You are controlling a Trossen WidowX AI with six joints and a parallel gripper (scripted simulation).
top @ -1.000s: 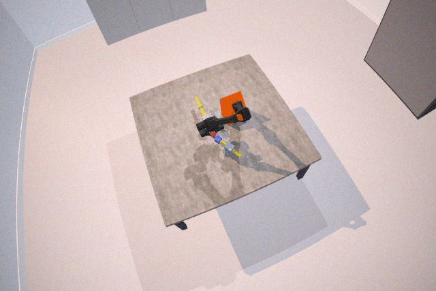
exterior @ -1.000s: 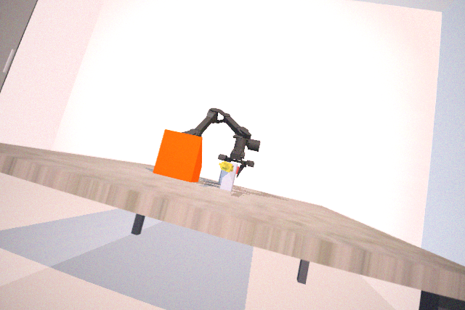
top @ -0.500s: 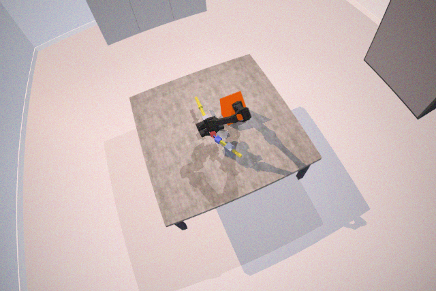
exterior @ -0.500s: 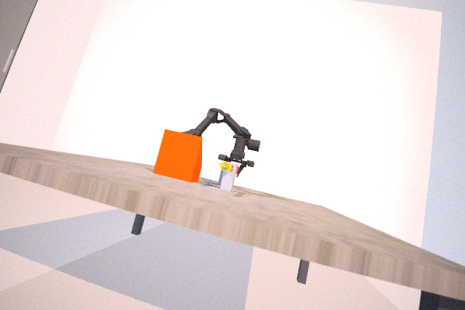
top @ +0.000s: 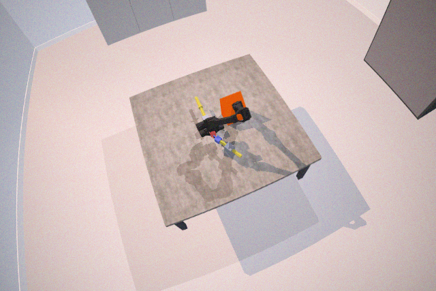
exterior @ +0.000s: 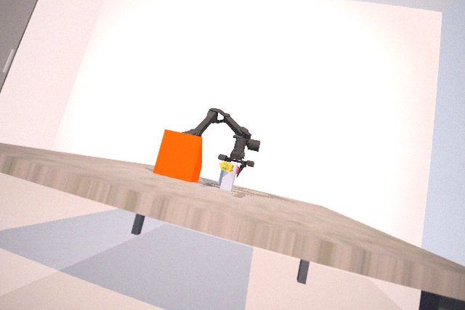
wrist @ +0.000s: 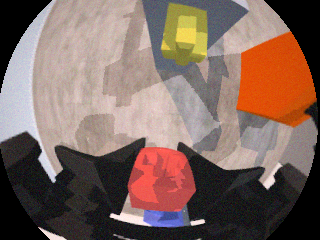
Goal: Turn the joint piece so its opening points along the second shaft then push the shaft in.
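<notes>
My gripper (top: 210,133) (wrist: 162,150) is shut on the red joint piece (top: 212,134) (wrist: 161,179) (exterior: 237,170), with a black finger on each side of it. The blue hinge part (top: 218,138) (wrist: 164,217) sits beside the red piece, on the end of the yellow fixed shaft (top: 236,152), which runs through a grey block (top: 229,146). The second yellow shaft (top: 197,101) (exterior: 226,166) (wrist: 185,32) lies on the other side of the gripper, at an angle to the first, in a pale block (exterior: 227,181). The direction of the red piece's opening cannot be made out.
An orange box (top: 229,101) (exterior: 178,155) (wrist: 277,80) stands on the wooden table (top: 158,189) beside the arm, to the right of the second shaft in the wrist view. Shadows of the arm fall across the table.
</notes>
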